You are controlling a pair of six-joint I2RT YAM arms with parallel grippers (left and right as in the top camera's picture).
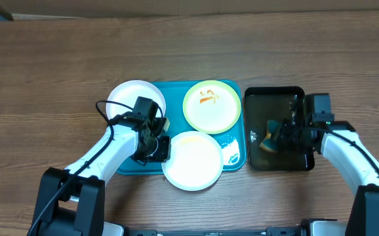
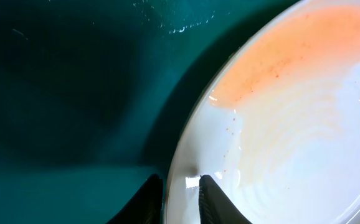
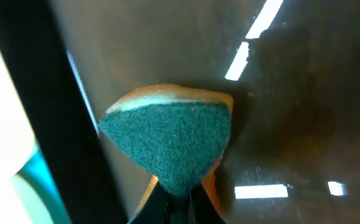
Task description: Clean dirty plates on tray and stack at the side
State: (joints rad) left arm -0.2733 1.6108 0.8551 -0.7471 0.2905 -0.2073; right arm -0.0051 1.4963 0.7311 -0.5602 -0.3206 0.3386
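Note:
A teal tray (image 1: 232,88) holds three plates: a white plate (image 1: 132,98) at back left, a lime-green rimmed plate (image 1: 212,105) with orange sauce at back right, and a white plate (image 1: 193,160) at the front. My left gripper (image 1: 158,149) is part open at the front white plate's left rim (image 2: 180,186); an orange sauce smear (image 2: 292,56) shows on it. My right gripper (image 1: 278,136) is shut on a green-and-yellow sponge (image 3: 174,143) over the black tray (image 1: 275,95).
The black tray stands right of the teal tray on the wooden table (image 1: 45,78). Wet white streaks (image 1: 231,152) lie in the teal tray's front right corner.

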